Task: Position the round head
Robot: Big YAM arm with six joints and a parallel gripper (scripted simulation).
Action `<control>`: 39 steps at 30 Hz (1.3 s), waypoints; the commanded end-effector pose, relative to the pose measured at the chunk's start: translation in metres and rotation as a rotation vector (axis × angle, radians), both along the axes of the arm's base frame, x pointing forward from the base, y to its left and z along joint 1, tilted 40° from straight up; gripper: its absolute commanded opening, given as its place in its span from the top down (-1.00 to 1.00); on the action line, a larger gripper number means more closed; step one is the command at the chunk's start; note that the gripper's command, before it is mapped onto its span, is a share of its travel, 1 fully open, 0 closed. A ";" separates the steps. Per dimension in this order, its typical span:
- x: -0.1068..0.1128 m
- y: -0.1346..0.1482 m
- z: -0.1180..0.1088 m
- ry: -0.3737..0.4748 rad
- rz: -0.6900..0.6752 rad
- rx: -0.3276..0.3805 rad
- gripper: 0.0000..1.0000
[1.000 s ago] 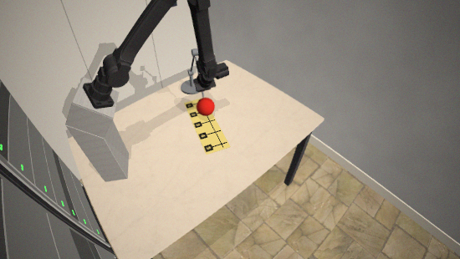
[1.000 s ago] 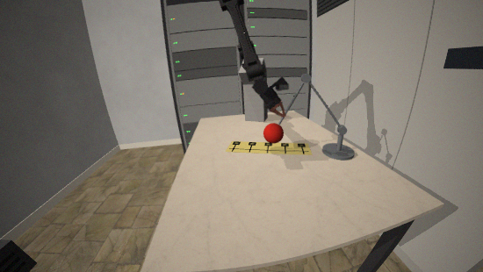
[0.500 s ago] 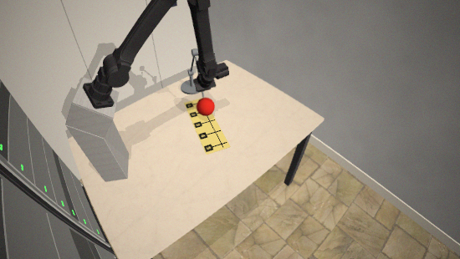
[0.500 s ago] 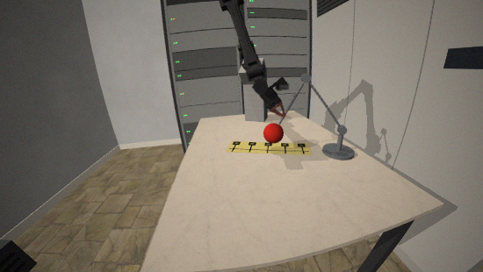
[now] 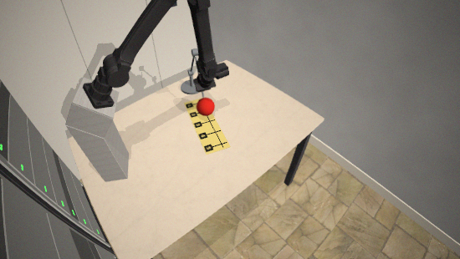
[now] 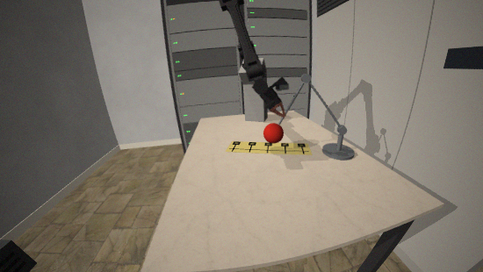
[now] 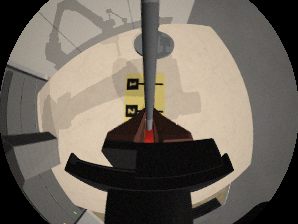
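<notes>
The lamp's red round head hangs above the yellow strip, clear of the bench. In the exterior view the head is over the middle of the strip, about the second or third mark from the foot; I cannot tell which. The grey foot stands at the strip's right end, and the lamp's thin arm rises to an elbow. My gripper is shut on the outer rod just above the head. In the wrist view the fingers clasp the rod, with two mark labels and the foot beyond.
My arm's grey pedestal stands on the bench's left side. A server rack stands behind the bench, and a wall runs close behind the lamp foot. The bench's edges drop to a tiled floor.
</notes>
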State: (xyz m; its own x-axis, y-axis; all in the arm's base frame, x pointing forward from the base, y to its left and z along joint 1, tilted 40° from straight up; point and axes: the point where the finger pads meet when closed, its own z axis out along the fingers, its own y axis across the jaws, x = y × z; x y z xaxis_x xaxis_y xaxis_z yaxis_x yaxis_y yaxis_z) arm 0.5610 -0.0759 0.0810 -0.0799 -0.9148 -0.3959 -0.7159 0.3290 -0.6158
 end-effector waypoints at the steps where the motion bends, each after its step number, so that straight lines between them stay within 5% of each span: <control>1: -0.008 -0.018 0.018 -0.019 -0.030 -0.019 1.00; 23: -0.021 -0.041 0.035 -0.019 -0.030 -0.019 1.00; 39: -0.010 -0.044 0.044 -0.019 -0.030 -0.019 1.00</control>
State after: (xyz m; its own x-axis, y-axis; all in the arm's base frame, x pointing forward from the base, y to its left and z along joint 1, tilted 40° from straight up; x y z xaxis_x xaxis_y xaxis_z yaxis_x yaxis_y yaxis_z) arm 0.5470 -0.0904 0.0845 -0.0876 -0.9127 -0.3992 -0.7449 0.3261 -0.5821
